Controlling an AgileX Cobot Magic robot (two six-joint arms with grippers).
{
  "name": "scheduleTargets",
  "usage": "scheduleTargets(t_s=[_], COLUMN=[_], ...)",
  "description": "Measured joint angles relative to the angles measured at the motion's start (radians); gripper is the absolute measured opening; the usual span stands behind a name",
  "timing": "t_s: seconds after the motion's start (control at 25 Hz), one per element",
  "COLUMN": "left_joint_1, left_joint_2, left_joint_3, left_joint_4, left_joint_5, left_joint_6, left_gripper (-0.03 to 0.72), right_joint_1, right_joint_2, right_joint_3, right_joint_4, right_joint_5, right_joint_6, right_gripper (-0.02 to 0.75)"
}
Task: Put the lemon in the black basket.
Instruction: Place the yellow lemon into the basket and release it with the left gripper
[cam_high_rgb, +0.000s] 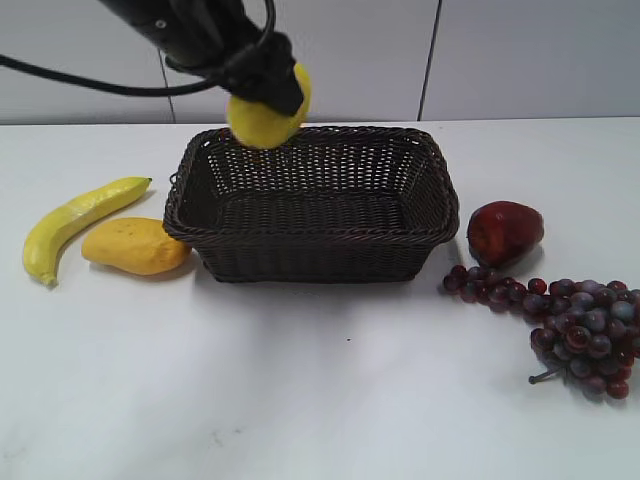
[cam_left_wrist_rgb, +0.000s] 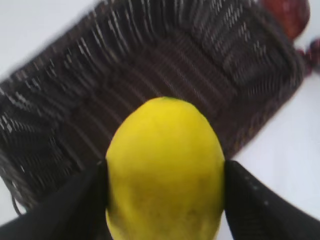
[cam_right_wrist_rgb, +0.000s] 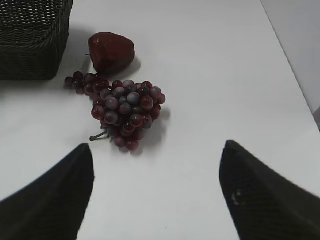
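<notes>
Lemon carried over the basket, release to come.

The left gripper (cam_high_rgb: 262, 95) pinches the lemon (cam_high_rgb: 268, 108) between its fingers (cam_left_wrist_rgb: 260, 205), above the back left rim of the basket (cam_high_rgb: 310, 265), whose floor lies below and ahead of it. Next move, as I judge it: ease forward past the rim, lower, then let go. The right gripper (cam_right_wrist_rgb: 157, 192) is spread and empty, grapes (cam_right_wrist_rgb: 125, 112) ahead of it.
</notes>
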Motion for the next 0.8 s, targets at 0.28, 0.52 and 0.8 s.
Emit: scheduleTargets(t_s=[0.28, 0.52, 0.8], left_joint_1=[0.0, 0.0, 0.003], left_joint_2=[0.169, 0.286, 0.31], left_joint_3=[-0.004, -0.004, -0.04], left_joint_4=[-0.017, -0.038, -0.044], left_joint_5=[-0.235, -0.214, -0.08], left_joint_6=[0.0, 0.0, -0.001], left_gripper=[0.505, 0.505, 0.631], right_joint_1=[0.0, 0.0, 0.0], right_joint_2=[0.0, 0.0, 0.0], right_joint_3=[0.0, 0.0, 0.0], right_joint_4=[0.0, 0.0, 0.0], right_joint_5=[0.0, 0.0, 0.0], right_joint_6=[0.0, 0.0, 0.0], right_gripper=[0.591, 0.591, 0.591])
